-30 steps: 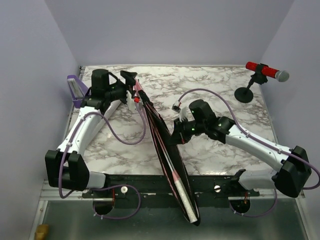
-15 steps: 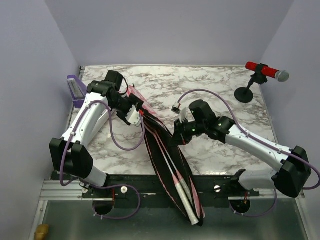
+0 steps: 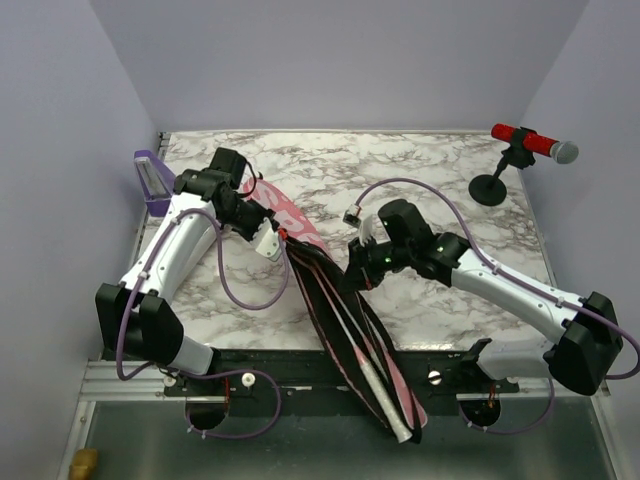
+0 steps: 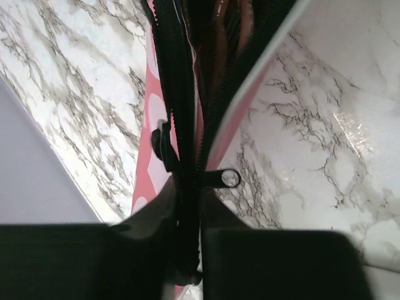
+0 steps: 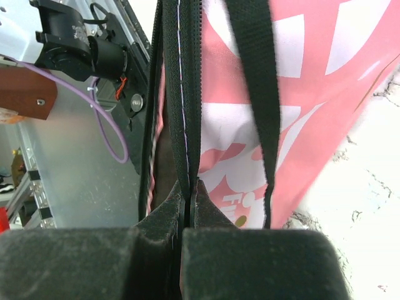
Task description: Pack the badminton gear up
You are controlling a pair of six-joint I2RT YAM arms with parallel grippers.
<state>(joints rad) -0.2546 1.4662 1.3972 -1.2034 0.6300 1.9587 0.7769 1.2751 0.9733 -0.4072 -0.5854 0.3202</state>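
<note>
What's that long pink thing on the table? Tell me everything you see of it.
The pink bag is long soft fabric with white lettering, black strap and black zip edges. It lies diagonally on the marble table, its near end overhanging the edge, unzipped, a racket handle showing inside. The left gripper and right gripper pinch its zip edges.
</note>
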